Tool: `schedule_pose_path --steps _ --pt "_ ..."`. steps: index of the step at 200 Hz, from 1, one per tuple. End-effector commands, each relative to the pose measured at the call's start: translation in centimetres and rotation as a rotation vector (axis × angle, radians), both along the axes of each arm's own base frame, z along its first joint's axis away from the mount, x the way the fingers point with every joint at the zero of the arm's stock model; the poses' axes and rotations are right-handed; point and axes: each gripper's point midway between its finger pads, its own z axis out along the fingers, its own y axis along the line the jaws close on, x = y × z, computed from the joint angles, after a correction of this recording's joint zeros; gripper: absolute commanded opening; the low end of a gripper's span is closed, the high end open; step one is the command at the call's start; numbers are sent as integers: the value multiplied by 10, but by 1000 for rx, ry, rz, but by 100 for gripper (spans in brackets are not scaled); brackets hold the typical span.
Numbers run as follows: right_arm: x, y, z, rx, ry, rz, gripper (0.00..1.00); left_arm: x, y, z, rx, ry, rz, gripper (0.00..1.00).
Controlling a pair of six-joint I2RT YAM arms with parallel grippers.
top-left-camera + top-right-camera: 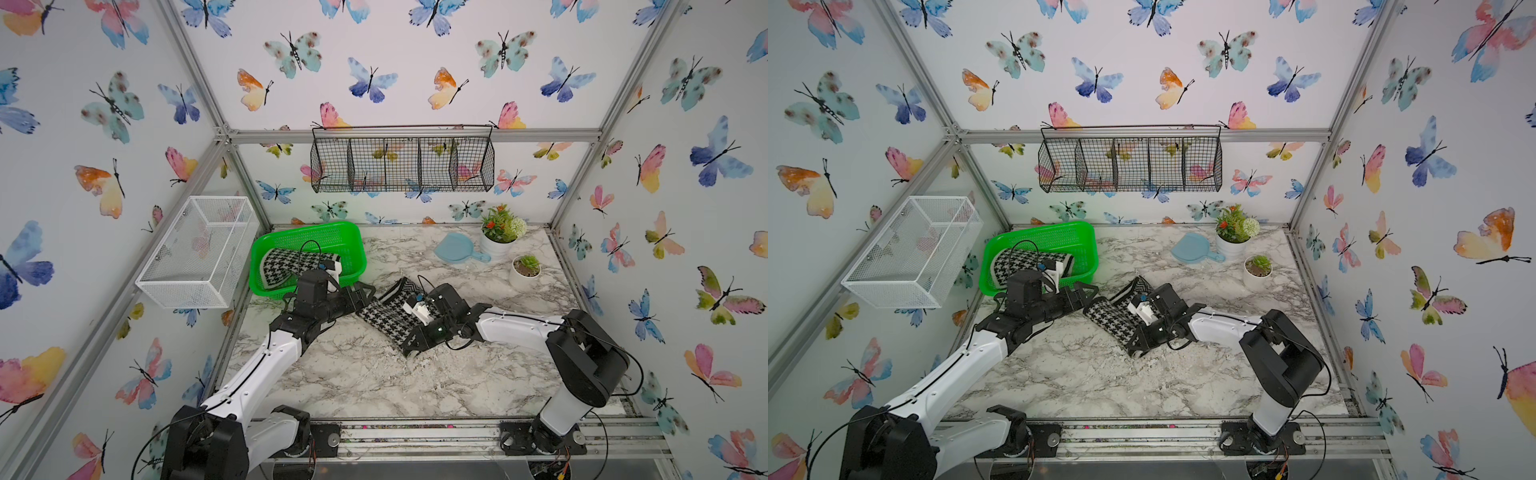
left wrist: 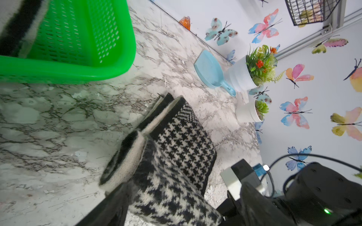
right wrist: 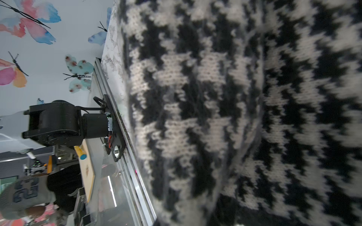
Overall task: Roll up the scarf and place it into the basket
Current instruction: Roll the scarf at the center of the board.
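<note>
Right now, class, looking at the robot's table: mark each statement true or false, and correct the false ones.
1. One houndstooth scarf lies inside the green basket. True.
2. The right hand is open and empty. False: it is shut on the second scarf, which lies on the table.
3. The blue scoop lies beside the flowering pot. True.
4. The black wire rack stands on the table. False: it hangs on the back wall.
5. The left hand is open. True.
</note>
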Motion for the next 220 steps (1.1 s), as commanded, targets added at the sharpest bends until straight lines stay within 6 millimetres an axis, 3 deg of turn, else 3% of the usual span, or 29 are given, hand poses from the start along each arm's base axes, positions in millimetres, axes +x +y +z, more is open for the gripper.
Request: schedule_pose_path --steps 1,36,100,144,172,205,220 --pt "-4 3 13 117 108 27 2 -5 -12 8 14 -53 -29 88" --pt "13 -12 7 144 200 -6 2 -10 -33 4 9 -56 -82 88" --pt "46 -45 -33 77 299 -108 2 -17 -73 -2 -7 -79 -174 88" --pt "57 -49 -44 28 295 -135 2 -17 -94 -7 -28 -91 -222 88" --pt "66 -49 -44 -2 269 -148 3 -4 -102 -25 -11 -63 -213 88" --pt "76 -54 -44 -63 217 -174 25 21 -103 -56 44 -18 -150 88" --pt "81 -60 -37 -97 165 -200 42 31 -101 -65 53 -12 -119 88"
